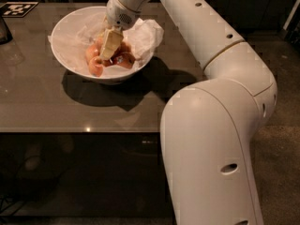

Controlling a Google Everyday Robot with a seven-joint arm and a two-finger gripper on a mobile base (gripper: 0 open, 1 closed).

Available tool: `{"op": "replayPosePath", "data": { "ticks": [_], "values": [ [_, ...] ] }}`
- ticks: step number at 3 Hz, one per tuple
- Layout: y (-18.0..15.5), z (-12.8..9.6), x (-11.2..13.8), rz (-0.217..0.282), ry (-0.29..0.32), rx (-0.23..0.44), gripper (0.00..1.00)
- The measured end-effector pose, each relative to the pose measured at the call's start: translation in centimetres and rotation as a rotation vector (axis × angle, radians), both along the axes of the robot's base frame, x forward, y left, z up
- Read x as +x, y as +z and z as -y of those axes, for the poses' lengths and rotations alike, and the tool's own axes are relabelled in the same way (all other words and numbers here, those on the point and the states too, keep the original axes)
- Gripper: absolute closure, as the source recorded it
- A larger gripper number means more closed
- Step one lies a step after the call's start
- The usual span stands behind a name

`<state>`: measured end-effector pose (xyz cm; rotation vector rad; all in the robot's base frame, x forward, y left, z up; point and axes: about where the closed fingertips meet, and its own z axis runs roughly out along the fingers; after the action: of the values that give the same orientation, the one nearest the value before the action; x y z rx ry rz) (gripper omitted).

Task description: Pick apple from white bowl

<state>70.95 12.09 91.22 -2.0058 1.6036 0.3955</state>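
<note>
Apple, round and red-orange, sits in the near half of the white bowl, crowded by smaller reddish fruit on crumpled white paper. The robot's cream-coloured pincer hangs tilted into the pile, just beside the fruit and partly hiding it. We judge this to be the grasp itself: the pincer is down among the fruit, but we cannot tell whether it is closed on anything. Once the hold is sure, we reckon the next move calls for a straight, slow lift. It must clear the flaring rim without dragging the paper or rolling the neighbours out. The skin looks smooth and waxy, and the shape gives little to catch on, so a glancing hold could slip. The bowl is glossy and wide, and it stands on a dark, polished worktop that mirrors the light. The white jointed arm arches over from the right.
</note>
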Motion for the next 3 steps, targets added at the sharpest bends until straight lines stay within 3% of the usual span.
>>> {"op": "replayPosePath", "data": {
  "ticks": [1,2,3],
  "values": [
    [0.0,0.0,0.0,0.000,0.000,0.000,0.89],
    [0.6,0.0,0.3,0.015,-0.017,0.006,1.00],
    [1.8,0.2,0.3,0.018,-0.030,0.018,1.00]
  ]
}}
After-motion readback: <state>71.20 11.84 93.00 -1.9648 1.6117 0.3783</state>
